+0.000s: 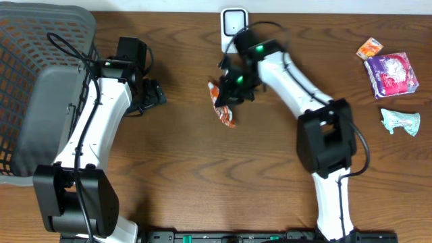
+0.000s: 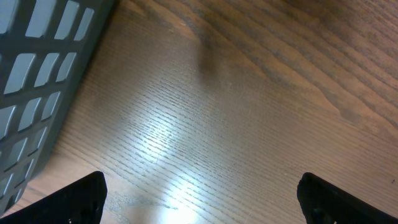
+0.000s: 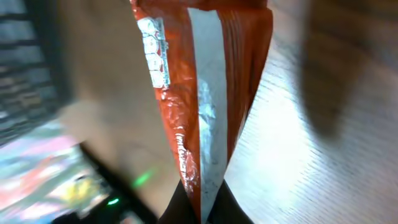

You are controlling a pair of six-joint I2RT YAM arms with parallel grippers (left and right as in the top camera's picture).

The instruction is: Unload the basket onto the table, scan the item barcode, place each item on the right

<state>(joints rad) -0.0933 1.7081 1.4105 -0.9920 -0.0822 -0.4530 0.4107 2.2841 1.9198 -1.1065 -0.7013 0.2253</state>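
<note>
**Orange packet pinched in right gripper, close by scanner**

Right gripper [image 1: 233, 86] clamped shut on crinkled orange-red foil snack packet [image 3: 211, 93], pinched around its middle between the fingertips. From the right wrist, packet seen stretching straight out ahead of the fingers, silver seam strip down its middle, white print along one edge. Cannot tell whether either end touches the brown wooden table [image 1: 202, 175]. White box-shaped scanner [image 1: 233, 22] near the gripper.

Left gripper [image 2: 199, 205] spread wide, holding nothing, only bare wood between the black fingertips [image 2: 68, 199]. Grey plastic lattice basket [image 2: 37, 74] just beside it, on its left.

Well apart from both grippers, out past the right arm: small orange sachet [image 1: 370, 48], purple-and-white pouch [image 1: 391, 73], pale teal wrapper [image 1: 399, 121].
</note>
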